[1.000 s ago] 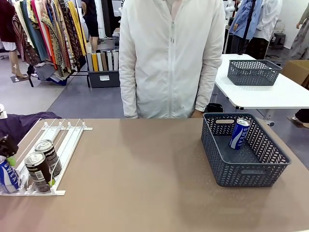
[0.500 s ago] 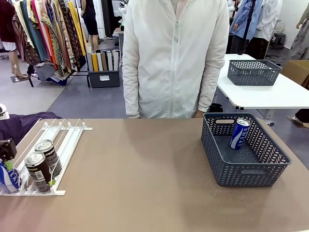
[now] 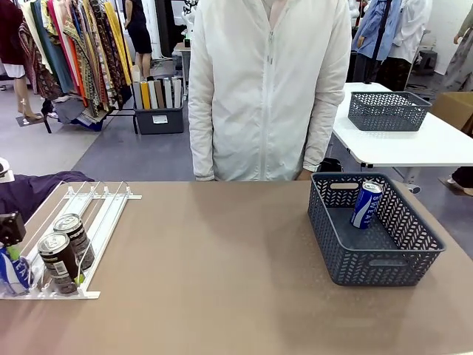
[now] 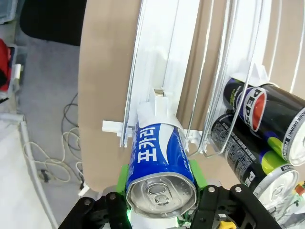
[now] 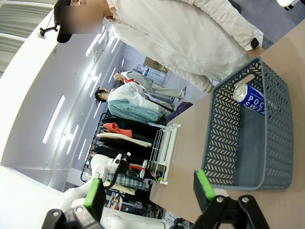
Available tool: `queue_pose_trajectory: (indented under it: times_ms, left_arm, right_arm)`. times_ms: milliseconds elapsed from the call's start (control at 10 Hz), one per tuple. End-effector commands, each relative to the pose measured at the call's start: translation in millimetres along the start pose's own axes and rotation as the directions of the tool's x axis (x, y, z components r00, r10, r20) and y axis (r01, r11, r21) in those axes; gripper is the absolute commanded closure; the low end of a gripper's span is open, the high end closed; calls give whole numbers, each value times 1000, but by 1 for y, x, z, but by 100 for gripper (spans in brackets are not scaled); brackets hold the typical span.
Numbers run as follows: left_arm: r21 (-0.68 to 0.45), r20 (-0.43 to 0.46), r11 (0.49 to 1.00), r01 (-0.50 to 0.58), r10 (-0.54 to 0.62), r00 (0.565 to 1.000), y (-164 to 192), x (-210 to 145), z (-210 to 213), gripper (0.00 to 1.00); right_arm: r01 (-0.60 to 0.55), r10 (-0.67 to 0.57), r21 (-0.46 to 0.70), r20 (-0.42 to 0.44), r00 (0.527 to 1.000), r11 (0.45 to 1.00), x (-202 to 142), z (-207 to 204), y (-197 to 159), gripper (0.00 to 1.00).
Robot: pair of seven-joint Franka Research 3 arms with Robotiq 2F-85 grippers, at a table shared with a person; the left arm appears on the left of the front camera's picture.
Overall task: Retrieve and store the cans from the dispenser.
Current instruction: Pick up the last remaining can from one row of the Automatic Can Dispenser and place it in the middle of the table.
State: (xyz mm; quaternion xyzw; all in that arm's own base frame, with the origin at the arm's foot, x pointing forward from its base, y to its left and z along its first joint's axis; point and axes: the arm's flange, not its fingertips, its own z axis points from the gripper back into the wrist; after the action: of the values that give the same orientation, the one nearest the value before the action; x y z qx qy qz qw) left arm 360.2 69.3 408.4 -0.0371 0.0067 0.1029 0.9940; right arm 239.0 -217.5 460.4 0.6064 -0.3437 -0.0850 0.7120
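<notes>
Blue aluminium drink can (image 4: 161,164) at stopper end of white railed dispenser (image 4: 159,38) | my left jaws, newly lowered, pinch its sides | right jaws wide, empty | ready to lift toward grey lattice basket (image 3: 369,262).

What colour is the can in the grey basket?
The can is blue with white lettering; front view shows it best.

2 slim blue drink cans w/ white lettering (image 3: 367,204), 2 dark brown cans w/ silver tops (image 3: 60,260), 1 white sloped rail rack (image 3: 111,211), 2 dark grey lattice plastic baskets (image 3: 369,262).
</notes>
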Motion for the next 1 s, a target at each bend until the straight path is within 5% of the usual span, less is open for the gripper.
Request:
queue_pose_trajectory:
  times_ms: [0,500,600,700,900]
  left_arm:
    - [-28,72,999,26,-24,997,-12,-17,28,100]
    - [-71,177,992,101,-88,980,-27,-62,167,100]
    - [-147,207,980,136,-104,973,-21,-69,180,100]
    - [-26,155,995,93,-88,984,-28,-63,157,100]
    - [-26,155,995,93,-88,984,-28,-63,157,100]
  right_arm:
    - [-16,15,20,23,1000,1000,4,-2,3,0]
    - [-16,15,20,23,1000,1000,4,-2,3,0]
    - [-16,15,20,23,1000,1000,4,-2,3,0]
    - [-16,15,20,23,1000,1000,4,-2,3,0]
    - [-16,15,20,23,1000,1000,4,-2,3,0]
